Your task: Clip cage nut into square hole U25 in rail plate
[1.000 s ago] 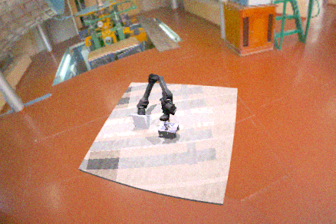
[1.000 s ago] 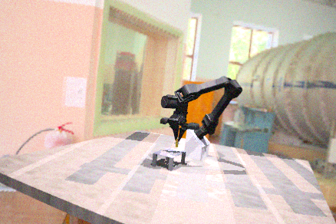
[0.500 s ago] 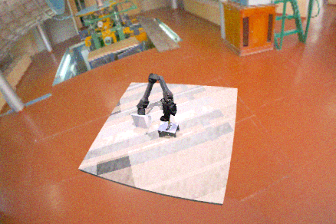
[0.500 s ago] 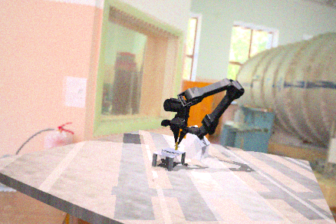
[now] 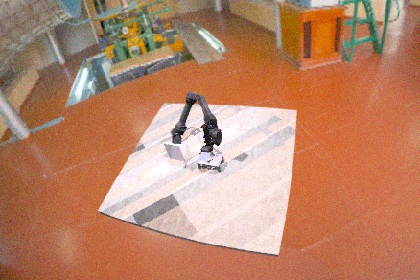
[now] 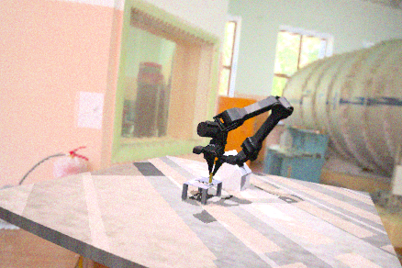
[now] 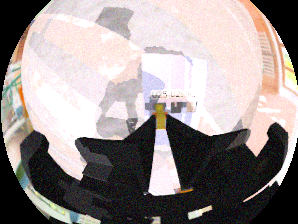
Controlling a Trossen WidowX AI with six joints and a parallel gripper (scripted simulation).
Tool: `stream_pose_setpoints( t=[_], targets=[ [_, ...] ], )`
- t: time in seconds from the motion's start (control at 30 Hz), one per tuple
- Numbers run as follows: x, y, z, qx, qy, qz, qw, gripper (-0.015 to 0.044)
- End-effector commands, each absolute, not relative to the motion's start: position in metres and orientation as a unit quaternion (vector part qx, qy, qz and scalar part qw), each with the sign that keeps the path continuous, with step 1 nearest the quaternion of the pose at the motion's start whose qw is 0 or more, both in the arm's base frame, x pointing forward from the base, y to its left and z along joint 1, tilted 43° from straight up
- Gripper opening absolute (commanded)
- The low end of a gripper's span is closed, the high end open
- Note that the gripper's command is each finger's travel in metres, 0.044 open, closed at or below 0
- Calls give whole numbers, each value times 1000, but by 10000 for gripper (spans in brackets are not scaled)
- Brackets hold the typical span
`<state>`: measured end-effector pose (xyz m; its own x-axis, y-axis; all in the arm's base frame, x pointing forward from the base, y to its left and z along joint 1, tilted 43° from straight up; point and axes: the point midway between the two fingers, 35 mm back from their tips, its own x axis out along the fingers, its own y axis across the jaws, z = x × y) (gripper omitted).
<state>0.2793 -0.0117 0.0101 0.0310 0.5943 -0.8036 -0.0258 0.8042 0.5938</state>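
While the black six-joint arm (image 5: 184,114) (image 6: 258,109) bends high over its elbow and reaches down to the rail plate (image 5: 218,161) (image 6: 195,183) (image 7: 172,72), its fingers (image 6: 210,166) point downward and stand nearly together at their tips, pinching the yellow cage nut (image 6: 211,177) (image 7: 160,120) between them. The nut is upright, its lower end at the plate's top, and in the wrist view it overlaps the dark opening beside the printed U25 label (image 7: 159,94); whether its wings are through that hole, or its flanges touch the plate, I cannot tell. More dark openings and printing run along the same row, the lettering there too blurred to read with certainty. The plate is raised on short dark legs (image 6: 204,196) that stand on the plank-patterned tabletop (image 5: 241,206) (image 6: 125,206). Near it, on the side toward the arm's base, sits a white block (image 5: 176,152) (image 6: 233,178), apart from the plate
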Motion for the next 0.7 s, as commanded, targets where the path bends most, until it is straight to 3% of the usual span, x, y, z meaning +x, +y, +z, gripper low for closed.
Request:
stream_pose_setpoints(
  t=[0.0, 0.67],
  targets=[
    [278, -8, 5, 220, 660, 224, 682, 29],
    [277, -2, -2, 224, 659, 228, 681, 29]
  ],
)
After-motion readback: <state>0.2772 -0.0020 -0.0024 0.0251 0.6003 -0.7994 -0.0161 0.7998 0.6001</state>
